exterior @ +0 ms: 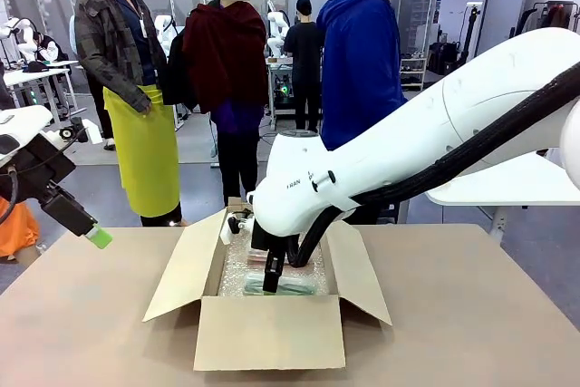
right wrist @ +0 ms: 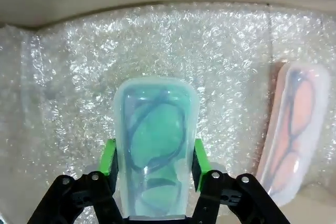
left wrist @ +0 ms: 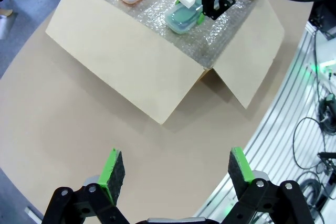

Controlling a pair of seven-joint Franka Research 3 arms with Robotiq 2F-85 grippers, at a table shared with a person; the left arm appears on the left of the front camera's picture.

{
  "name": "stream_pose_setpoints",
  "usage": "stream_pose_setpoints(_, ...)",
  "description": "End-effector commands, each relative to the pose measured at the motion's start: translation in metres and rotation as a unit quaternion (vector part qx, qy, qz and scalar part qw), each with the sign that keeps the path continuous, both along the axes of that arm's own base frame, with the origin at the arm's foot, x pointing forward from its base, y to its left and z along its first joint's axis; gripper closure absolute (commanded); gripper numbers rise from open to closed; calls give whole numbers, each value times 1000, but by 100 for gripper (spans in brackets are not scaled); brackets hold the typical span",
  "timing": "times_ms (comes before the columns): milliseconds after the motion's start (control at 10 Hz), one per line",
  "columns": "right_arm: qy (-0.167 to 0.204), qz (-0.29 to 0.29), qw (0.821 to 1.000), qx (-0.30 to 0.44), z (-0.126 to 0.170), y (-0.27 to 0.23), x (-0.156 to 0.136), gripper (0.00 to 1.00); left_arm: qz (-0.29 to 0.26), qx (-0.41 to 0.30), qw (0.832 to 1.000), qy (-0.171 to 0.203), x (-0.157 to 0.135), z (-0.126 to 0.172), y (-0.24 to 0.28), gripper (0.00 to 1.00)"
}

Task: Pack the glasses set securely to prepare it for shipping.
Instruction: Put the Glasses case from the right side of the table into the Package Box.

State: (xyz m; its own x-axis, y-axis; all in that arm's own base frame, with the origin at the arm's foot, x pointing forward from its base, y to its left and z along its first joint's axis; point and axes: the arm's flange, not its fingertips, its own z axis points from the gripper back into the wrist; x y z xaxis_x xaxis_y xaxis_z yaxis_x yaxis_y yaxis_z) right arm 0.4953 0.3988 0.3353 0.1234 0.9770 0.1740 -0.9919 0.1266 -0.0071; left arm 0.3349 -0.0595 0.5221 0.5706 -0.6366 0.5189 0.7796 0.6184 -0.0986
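Mint-green case [right wrist: 155, 129] inside right gripper [right wrist: 154, 156]

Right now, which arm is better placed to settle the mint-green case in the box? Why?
Right: the right gripper is in the cardboard box, pads on the mint-green case; the left gripper hangs open outside it.

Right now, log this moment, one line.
right gripper: clasps mint-green translucent plastic case in cardboard box; left gripper: open; pinkish translucent case: alongside

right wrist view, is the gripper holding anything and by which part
The mint-green case: the right gripper has its fingers on the case's two long sides, near one end. The left gripper is open, holding nothing.
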Motion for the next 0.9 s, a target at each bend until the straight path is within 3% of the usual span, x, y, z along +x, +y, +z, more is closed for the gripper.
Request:
stream_pose_setpoints(0,-21,19,1000,5,24,6,-2,0,-8,-11,1000,1,-1,1,2,0)
stream_pose_setpoints(300,-28,12,1000,-3,31,3,-2,0,-8,-11,1000,1,-1,1,2,0)
stream_pose_setpoints(400,-33,4,999,-20,36,1,-3,5,-8,-11,1000,1,-1,1,2,0)
stream_pose_setpoints(800,-25,10,1000,7,28,9,3,5,-8,-11,1000,1,-1,1,2,0)
